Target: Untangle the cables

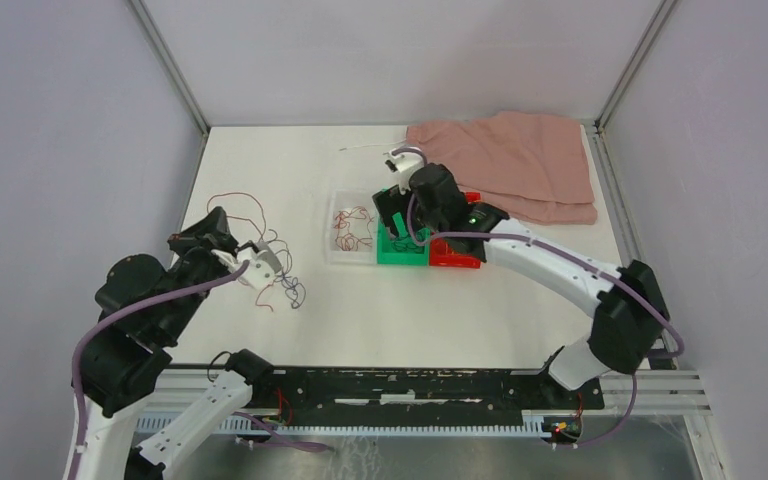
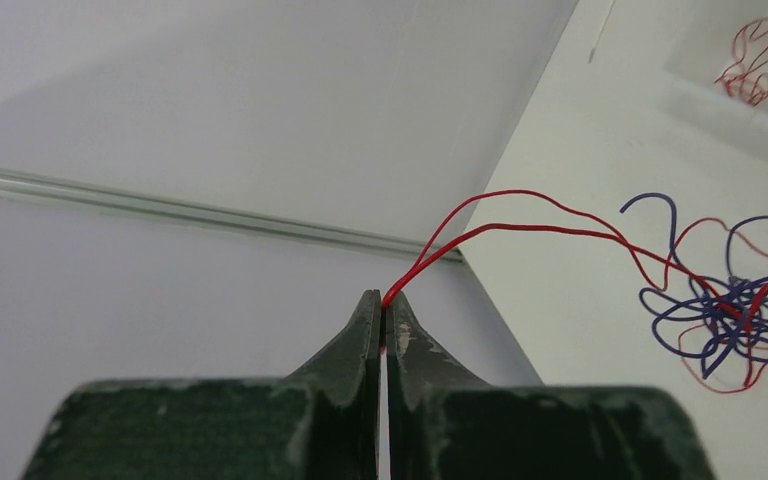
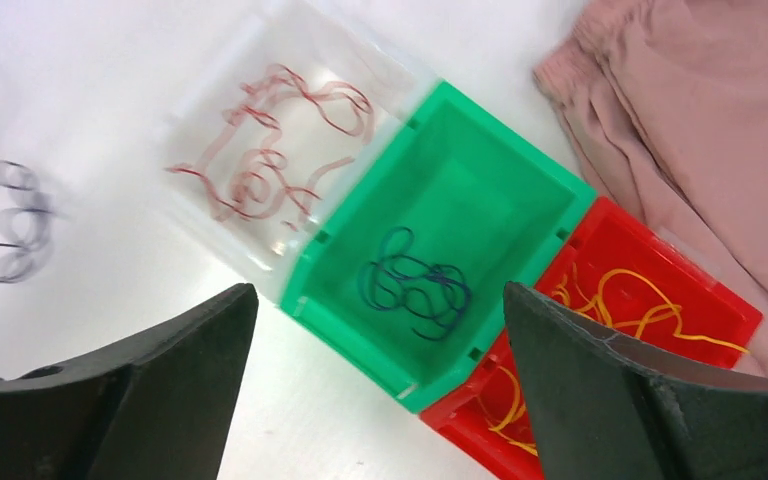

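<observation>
The left gripper is closed tightly on one red cable, which runs in two strands from the jaws down to the mixed red and blue clump on the table. The right gripper hangs over the green bin, jaws wide apart and empty (a blue cable lies inside this bin). To do this step well, the left arm should pull slowly and away from the clump, so the red cable slides out without tightening a knot; it seems to pass through blue loops, but I cannot be sure.

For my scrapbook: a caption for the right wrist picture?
Open right gripper hovers over green bin holding blue cables.
</observation>
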`<control>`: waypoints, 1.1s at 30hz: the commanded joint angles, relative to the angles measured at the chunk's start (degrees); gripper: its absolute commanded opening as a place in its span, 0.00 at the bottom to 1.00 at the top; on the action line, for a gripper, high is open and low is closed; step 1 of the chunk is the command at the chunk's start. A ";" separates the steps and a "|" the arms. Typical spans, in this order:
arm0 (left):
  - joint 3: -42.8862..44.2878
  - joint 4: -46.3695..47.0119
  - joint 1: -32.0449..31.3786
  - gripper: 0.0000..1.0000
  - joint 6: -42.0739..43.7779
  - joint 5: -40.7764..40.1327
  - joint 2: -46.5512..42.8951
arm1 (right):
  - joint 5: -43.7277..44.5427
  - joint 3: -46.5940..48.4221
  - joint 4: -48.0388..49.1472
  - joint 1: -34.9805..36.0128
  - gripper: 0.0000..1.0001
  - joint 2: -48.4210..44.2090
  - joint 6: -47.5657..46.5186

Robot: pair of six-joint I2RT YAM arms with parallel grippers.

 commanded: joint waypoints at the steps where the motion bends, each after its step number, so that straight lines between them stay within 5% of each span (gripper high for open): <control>1: 2.44 1.23 0.12 0.03 -8.14 10.24 -0.90 | -9.97 -5.14 14.64 0.39 1.00 -11.63 8.75; 7: -0.97 6.35 0.05 0.03 -8.17 18.85 -4.82 | -25.21 -11.95 27.68 1.37 1.00 -19.35 20.23; 11: 0.01 7.47 0.10 0.07 -10.94 21.14 -4.13 | -29.07 -11.24 32.38 6.54 1.00 -21.98 19.82; 19: 1.05 9.14 0.12 0.08 -13.81 28.40 -4.03 | -52.82 -3.66 46.76 9.88 0.87 -12.55 31.68; 33: 2.50 9.50 0.06 0.09 -12.58 30.81 -2.23 | -55.68 4.95 47.69 14.80 0.74 -3.06 33.31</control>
